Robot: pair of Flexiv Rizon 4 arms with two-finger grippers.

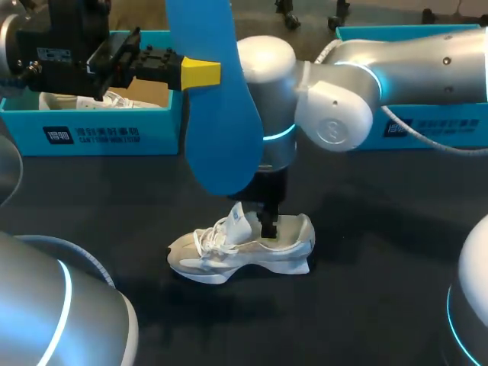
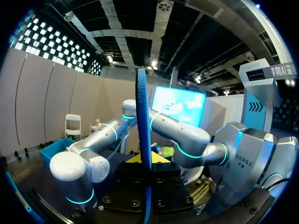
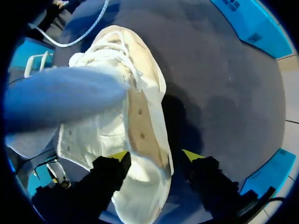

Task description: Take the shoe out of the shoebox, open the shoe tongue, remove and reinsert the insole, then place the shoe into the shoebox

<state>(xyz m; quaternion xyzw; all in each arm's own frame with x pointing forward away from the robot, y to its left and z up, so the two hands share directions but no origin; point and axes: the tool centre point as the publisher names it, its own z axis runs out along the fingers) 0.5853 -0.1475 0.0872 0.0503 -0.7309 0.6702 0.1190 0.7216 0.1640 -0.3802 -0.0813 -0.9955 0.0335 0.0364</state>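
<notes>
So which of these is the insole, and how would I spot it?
Find the white shoe in the middle of the dark table. Just above it the left gripper holds up the insole: a flat, rounded, deep blue slab, unlike the paler blue boxes behind.

**Dark surface, one shoe, two blue boxes**

The surface [image 1: 366,252] in front of me is dark and matte. A white shoe [image 1: 244,248] stands on its sole near the middle, with its toe toward my left and its laces up. At the far edge on my left sits a blue shoebox [image 1: 99,133], open at the top. A second blue box [image 1: 427,130] sits at the far edge on my right, well apart from the shoe.
</notes>
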